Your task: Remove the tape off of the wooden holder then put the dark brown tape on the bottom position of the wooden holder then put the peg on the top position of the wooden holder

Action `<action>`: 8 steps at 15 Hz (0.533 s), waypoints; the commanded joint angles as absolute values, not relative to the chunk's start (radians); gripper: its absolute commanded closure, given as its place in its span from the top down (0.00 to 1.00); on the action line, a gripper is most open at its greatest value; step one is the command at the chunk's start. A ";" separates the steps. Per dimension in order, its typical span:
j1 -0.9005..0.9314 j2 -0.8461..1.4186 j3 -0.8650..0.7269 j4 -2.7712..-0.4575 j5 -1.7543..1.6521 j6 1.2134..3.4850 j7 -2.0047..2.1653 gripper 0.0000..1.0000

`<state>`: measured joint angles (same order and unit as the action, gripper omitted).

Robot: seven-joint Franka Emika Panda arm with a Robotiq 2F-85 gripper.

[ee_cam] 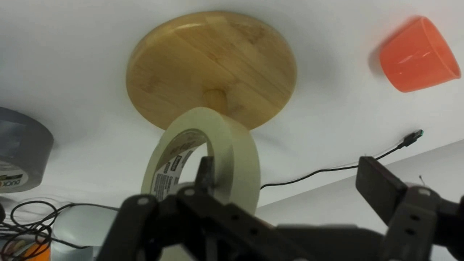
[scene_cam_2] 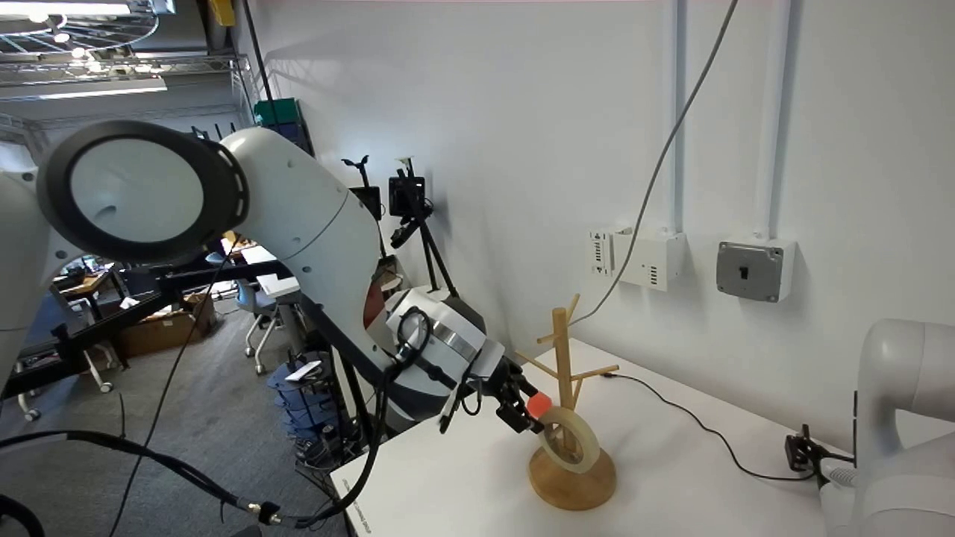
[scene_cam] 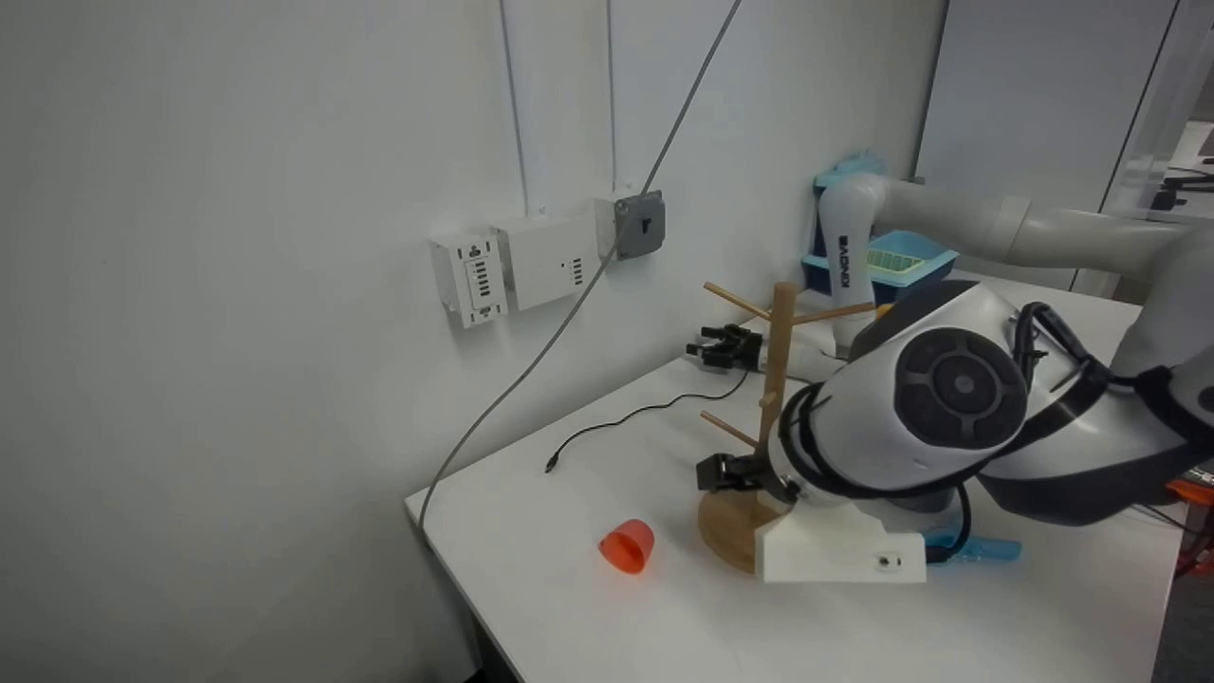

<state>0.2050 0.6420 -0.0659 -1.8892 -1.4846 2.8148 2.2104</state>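
My pincer (ee_cam: 286, 174) stands wide: its blunt, matt-black fingers (ee_cam: 378, 188) sit far apart, the one towards nine o'clock overlapping the hole of the tape (ee_cam: 243, 163). Whether that finger reaches into the hole or only crosses in front of it, I cannot tell. The tape is a flat cream ring, smooth around its outer band, its core lined with printed lettering. In an exterior view it is steeply tilted in front of the post of the wooden holder (scene_cam_2: 562, 358), and the post shows through its hole; what bears it I cannot make out.

Taking the tape as the centre of my clock in the wrist view, the holder's round base lies at twelve, the grain running in joined strips and the rounded rim catching a pale gleam. The dark brown tape (ee_cam: 36, 148), a thick, smooth roll that looks grey to me, sits at nine, cut off by the edge of the view. At two an orange cup (ee_cam: 417, 58), tapered and thin-walled, lies on its side; at three is a black plug (ee_cam: 409, 139) on a thin cable (ee_cam: 322, 170).

In an exterior view the peg (scene_cam: 991, 549), light blue plastic, lies on the smooth white table (scene_cam: 607, 626) at three o'clock from the holder's base, partly hidden behind my arm (scene_cam: 910, 408).
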 commanded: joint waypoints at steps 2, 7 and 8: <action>0.215 0.685 -0.086 -1.839 -1.513 2.776 2.254 1.00; 0.214 0.695 -0.099 -1.845 -1.516 2.751 2.250 1.00; 0.214 0.696 -0.102 -1.845 -1.518 2.749 2.252 1.00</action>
<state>0.2049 0.6782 -0.0854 -1.8670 -1.4846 2.7613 2.2109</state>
